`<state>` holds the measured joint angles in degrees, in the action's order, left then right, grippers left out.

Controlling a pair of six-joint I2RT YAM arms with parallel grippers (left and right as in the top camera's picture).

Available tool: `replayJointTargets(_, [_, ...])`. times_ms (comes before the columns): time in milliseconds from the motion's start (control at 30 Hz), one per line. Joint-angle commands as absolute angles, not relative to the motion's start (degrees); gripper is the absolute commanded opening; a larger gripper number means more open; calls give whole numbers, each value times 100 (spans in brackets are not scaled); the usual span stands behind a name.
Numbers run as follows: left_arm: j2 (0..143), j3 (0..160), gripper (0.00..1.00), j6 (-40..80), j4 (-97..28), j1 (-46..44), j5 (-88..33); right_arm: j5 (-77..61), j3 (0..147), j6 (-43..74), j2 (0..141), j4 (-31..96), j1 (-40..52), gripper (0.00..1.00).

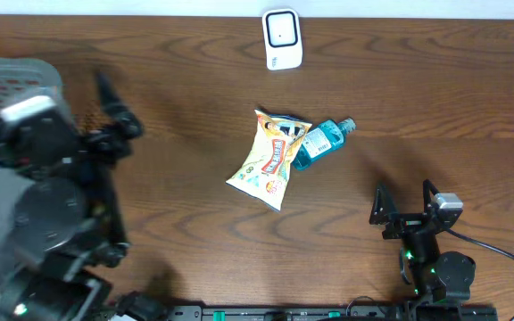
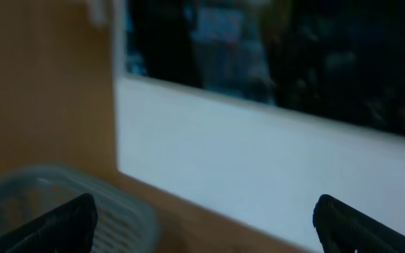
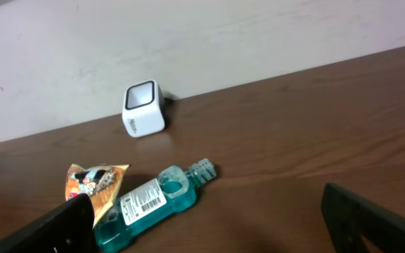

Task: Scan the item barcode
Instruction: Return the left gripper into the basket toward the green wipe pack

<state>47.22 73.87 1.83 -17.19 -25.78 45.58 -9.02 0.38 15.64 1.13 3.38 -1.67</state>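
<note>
A yellow snack bag (image 1: 270, 159) lies mid-table with a blue mouthwash bottle (image 1: 321, 141) tucked against its right side. The bottle (image 3: 153, 204) lies flat with its white barcode label facing up, beside the bag (image 3: 93, 181). The white scanner (image 1: 283, 39) stands at the table's far edge, its dark window (image 3: 143, 109) showing. My right gripper (image 1: 404, 203) is open and empty near the front right, short of the bottle (image 3: 209, 225). My left gripper (image 1: 114, 107) is raised at the far left, blurred, open and empty (image 2: 206, 225).
A grey mesh basket (image 1: 7, 80) stands at the far left of the table, and its rim (image 2: 48, 190) lies under the left gripper's view. A pale wall (image 3: 188, 42) runs behind the table's far edge.
</note>
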Motion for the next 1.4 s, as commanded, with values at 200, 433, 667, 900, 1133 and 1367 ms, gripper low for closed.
replayJointTargets(200, [4803, 8318, 98, -294, -1686, -1457, 4775, -893, 32, 1470, 113, 362, -141, 99])
replayJointTargets(433, [5013, 8318, 98, -167, -1708, -904, 5841, -895, 32, 1470, 113, 362, -141, 99])
replayJointTargets(667, [5472, 8315, 98, 281, -2167, -360, 6031, -895, 32, 1470, 113, 362, -141, 99])
replayJointTargets(900, [6171, 8311, 98, 2005, -3483, 805, 5760, -893, 32, 1470, 113, 362, -141, 99])
replayJointTargets(1133, [7129, 8311, 98, 2692, -4169, 2403, 3100, -895, 32, 1470, 113, 362, -141, 99])
replayJointTargets(1367, [8160, 8311, 98, 3015, -4425, 3286, 1592, -895, 32, 1470, 113, 362, -141, 99])
